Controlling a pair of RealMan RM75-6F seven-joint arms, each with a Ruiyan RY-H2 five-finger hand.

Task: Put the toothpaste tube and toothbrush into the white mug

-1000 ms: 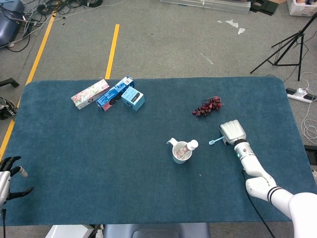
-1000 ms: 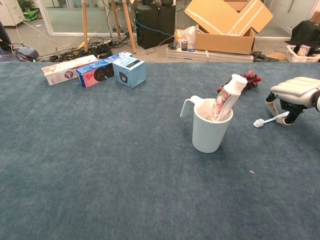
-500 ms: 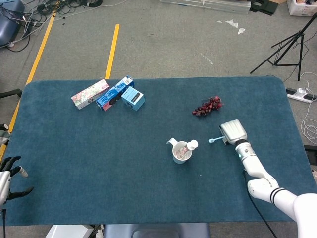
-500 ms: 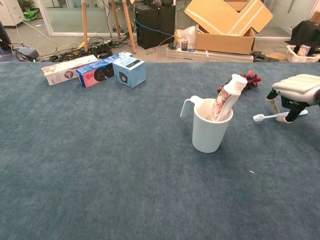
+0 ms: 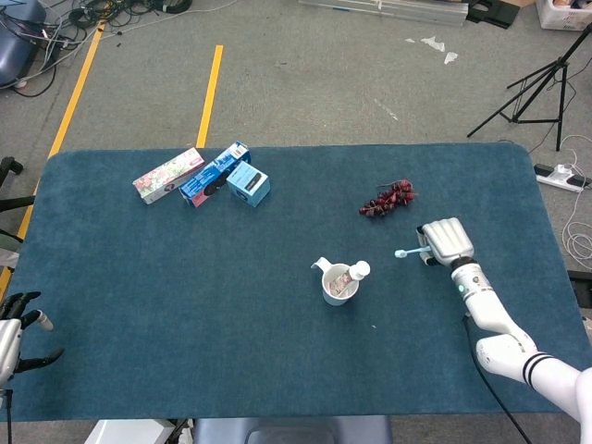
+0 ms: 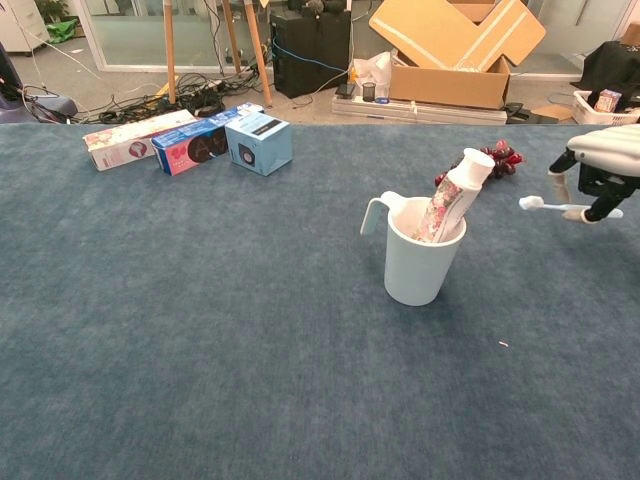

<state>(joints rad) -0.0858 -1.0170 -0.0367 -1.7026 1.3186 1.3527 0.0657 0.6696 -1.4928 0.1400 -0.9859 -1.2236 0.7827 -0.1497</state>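
Note:
The white mug (image 5: pixel 337 283) (image 6: pixel 414 262) stands upright on the blue table, handle to the left. A floral toothpaste tube (image 6: pixel 449 199) (image 5: pixel 350 276) leans in it, white cap up and to the right. To the mug's right, my right hand (image 5: pixel 443 240) (image 6: pixel 603 170) pinches a light blue toothbrush (image 6: pixel 556 207) (image 5: pixel 411 252) by its handle, level above the cloth, head pointing at the mug. My left hand (image 5: pixel 17 335) hangs at the table's near left edge with fingers apart, holding nothing.
Three boxes lie at the back left: a floral one (image 5: pixel 167 175), a blue one (image 5: pixel 214 173) and a small light blue one (image 5: pixel 248 183). A bunch of dark red grapes (image 5: pixel 387 199) lies behind the mug, near my right hand.
My right hand has lifted the toothbrush off the cloth and risen with it, drifting slightly right. The mug, the tube and my left hand have not moved.

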